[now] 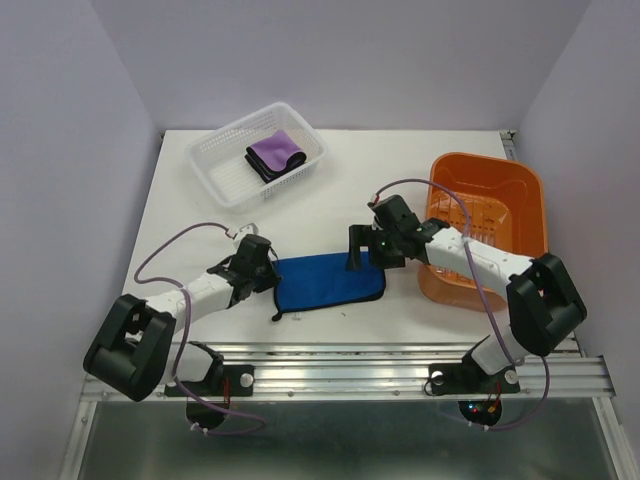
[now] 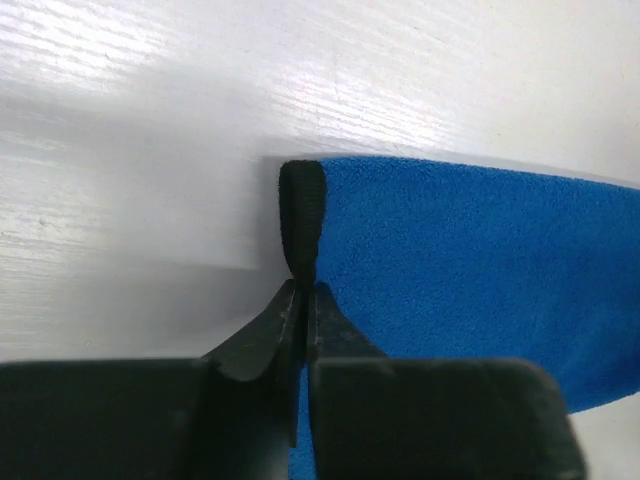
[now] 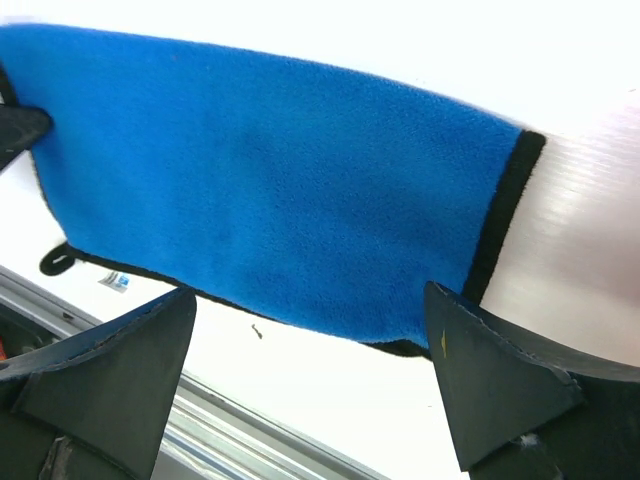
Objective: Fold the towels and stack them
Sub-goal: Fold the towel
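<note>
From above, the blue towel point(image 1: 330, 282) lay flat on the table point(image 1: 330, 200) just toward 6 o'clock of its middle, between the two arms. The left gripper point(image 1: 268, 272) sat at the towel's 9 o'clock edge, touching it. The right gripper point(image 1: 368, 252) stood at the towel's 1 o'clock corner with its jaws spread. At 11 o'clock on the table stood the white basket point(image 1: 215, 160), with the purple towel point(image 1: 275, 152) folded inside it, toward its 3 o'clock side. The orange basket point(image 1: 520, 190) sat at 3 o'clock, behind the right arm. In the left wrist view, the left gripper point(image 2: 301, 295) had its jaws closed on the blue towel point(image 2: 480, 260), the two tips pinching the black edging point(image 2: 300, 210) at the cloth's 9 o'clock end. The edging rose from the pinch toward 12 o'clock as a raised fold. The rest of the cloth ran off to 3 o'clock over the table point(image 2: 150, 150). In the right wrist view, the right gripper point(image 3: 310, 295) hung open above the blue towel point(image 3: 270, 190), and its fingers point(image 3: 110, 370) at 7 and 5 o'clock held nothing. The towel spread from 9 to 2 o'clock, with edging point(image 3: 500, 220) down its 3 o'clock side and a small loop point(image 3: 55, 262) at its 8 o'clock corner.
</note>
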Action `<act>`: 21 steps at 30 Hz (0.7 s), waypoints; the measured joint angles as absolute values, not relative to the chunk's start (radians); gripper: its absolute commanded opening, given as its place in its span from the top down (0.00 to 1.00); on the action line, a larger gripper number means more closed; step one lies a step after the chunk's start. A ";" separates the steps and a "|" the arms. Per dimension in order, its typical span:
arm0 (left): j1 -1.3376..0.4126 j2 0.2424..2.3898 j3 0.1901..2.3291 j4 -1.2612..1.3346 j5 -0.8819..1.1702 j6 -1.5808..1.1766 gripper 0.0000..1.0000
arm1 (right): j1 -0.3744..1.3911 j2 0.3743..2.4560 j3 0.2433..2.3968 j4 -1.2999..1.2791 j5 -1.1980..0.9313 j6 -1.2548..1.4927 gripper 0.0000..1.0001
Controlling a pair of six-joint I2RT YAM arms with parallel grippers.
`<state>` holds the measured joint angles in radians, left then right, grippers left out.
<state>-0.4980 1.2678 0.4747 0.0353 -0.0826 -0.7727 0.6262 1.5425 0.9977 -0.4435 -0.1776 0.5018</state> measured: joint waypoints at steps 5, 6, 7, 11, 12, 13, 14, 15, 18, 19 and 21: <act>-0.497 1.283 0.482 0.040 -0.086 -0.760 1.00 | 0.626 1.488 0.998 -0.460 -0.138 0.511 0.00; -0.497 1.286 0.488 0.028 -0.097 -0.761 1.00 | 0.626 1.477 0.998 -0.469 -0.125 0.516 0.00; -0.497 1.287 0.496 0.013 -0.116 -0.762 1.00 | 0.626 1.472 0.997 -0.473 -0.114 0.517 0.00; -0.497 1.278 0.524 -0.047 -0.186 -0.763 1.00 | 0.626 1.448 0.997 -0.490 -0.068 0.524 0.00; -0.497 1.269 0.532 -0.067 -0.206 -0.763 1.00 | 0.626 1.448 0.997 -0.490 -0.060 0.524 0.00; -0.497 1.258 0.538 -0.087 -0.233 -0.763 1.00 | 0.626 1.448 0.997 -0.490 -0.055 0.524 0.00; -0.497 1.242 0.544 -0.107 -0.251 -0.764 1.00 | 0.626 1.448 0.997 -0.490 -0.051 0.525 0.00; -0.497 1.221 0.550 -0.126 -0.272 -0.764 1.00 | 0.626 1.448 0.994 -0.488 -0.049 0.525 0.00; -0.495 1.182 0.564 -0.162 -0.303 -0.763 1.00 | 0.627 1.454 0.985 -0.483 -0.049 0.533 0.00; -0.495 1.168 0.572 -0.175 -0.313 -0.763 1.00 | 0.628 1.461 0.982 -0.482 -0.048 0.537 0.00; -0.495 1.151 0.584 -0.192 -0.321 -0.763 1.00 | 0.630 1.473 0.973 -0.468 -0.047 0.551 0.00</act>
